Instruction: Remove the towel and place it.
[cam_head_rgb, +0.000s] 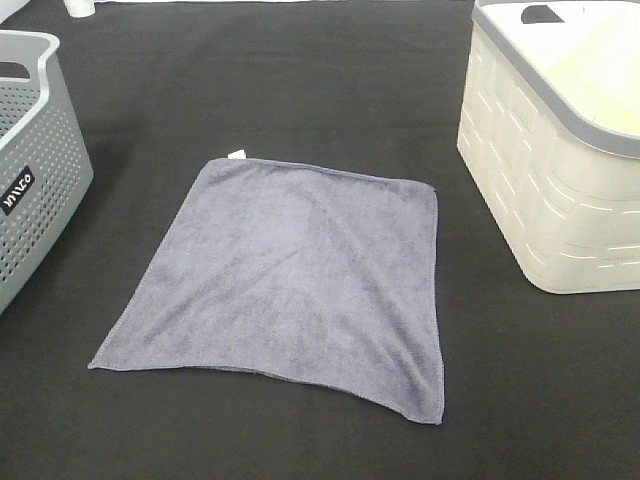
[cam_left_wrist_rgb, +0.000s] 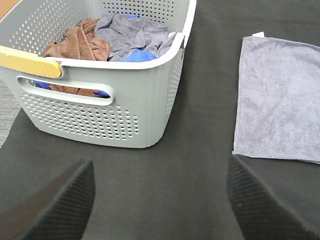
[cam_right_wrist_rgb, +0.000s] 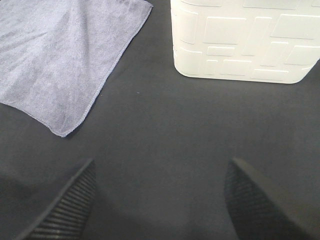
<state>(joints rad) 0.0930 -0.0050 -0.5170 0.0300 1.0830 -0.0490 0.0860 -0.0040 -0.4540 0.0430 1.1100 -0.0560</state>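
Observation:
The slate-grey towel (cam_head_rgb: 290, 280) lies spread flat on the black table covering in the middle of the exterior high view, its small white tag (cam_head_rgb: 237, 154) at the far left corner. It also shows in the left wrist view (cam_left_wrist_rgb: 280, 95) and in the right wrist view (cam_right_wrist_rgb: 55, 55). Neither arm shows in the exterior high view. My left gripper (cam_left_wrist_rgb: 160, 210) is open and empty above bare black cloth, between the grey basket and the towel. My right gripper (cam_right_wrist_rgb: 160, 205) is open and empty above bare cloth, near the towel's corner and the cream basket.
A grey perforated basket (cam_head_rgb: 30, 170) stands at the left edge; the left wrist view shows its wall (cam_left_wrist_rgb: 100, 120), with brown, grey and blue cloths inside. A cream basket with a grey rim (cam_head_rgb: 560, 170) stands at the right, also in the right wrist view (cam_right_wrist_rgb: 240, 40).

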